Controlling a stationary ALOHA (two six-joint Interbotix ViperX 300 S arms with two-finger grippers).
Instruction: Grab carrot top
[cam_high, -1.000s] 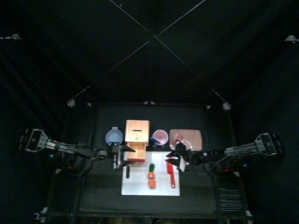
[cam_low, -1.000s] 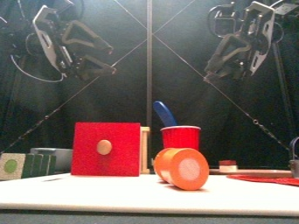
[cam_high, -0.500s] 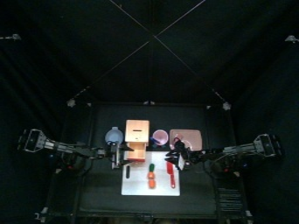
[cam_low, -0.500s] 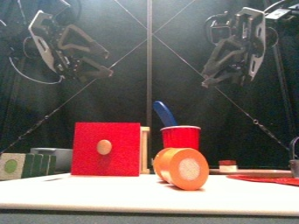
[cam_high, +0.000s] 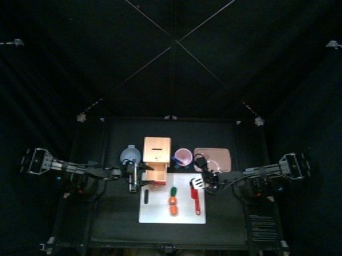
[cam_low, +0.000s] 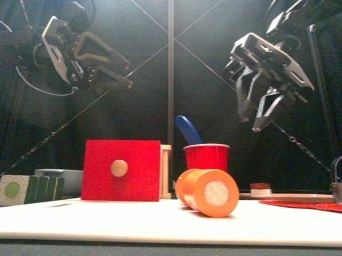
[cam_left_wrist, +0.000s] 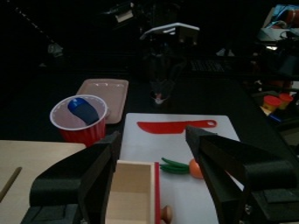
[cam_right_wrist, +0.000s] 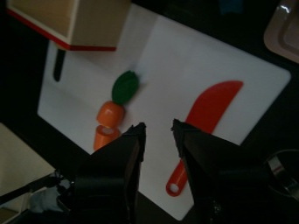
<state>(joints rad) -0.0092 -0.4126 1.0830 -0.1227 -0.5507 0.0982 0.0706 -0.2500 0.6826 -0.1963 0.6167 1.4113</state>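
With the right gripper (cam_right_wrist: 156, 144) jaws apart above the white board (cam_right_wrist: 222, 52), centre them over the carrot top (cam_right_wrist: 124, 86) — the green tip of the orange carrot (cam_right_wrist: 107, 124) beside the red utensil (cam_right_wrist: 205, 109) — then descend vertically.

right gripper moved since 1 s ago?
Yes. In the front view the right gripper has come down toward the red cup; it was higher before.
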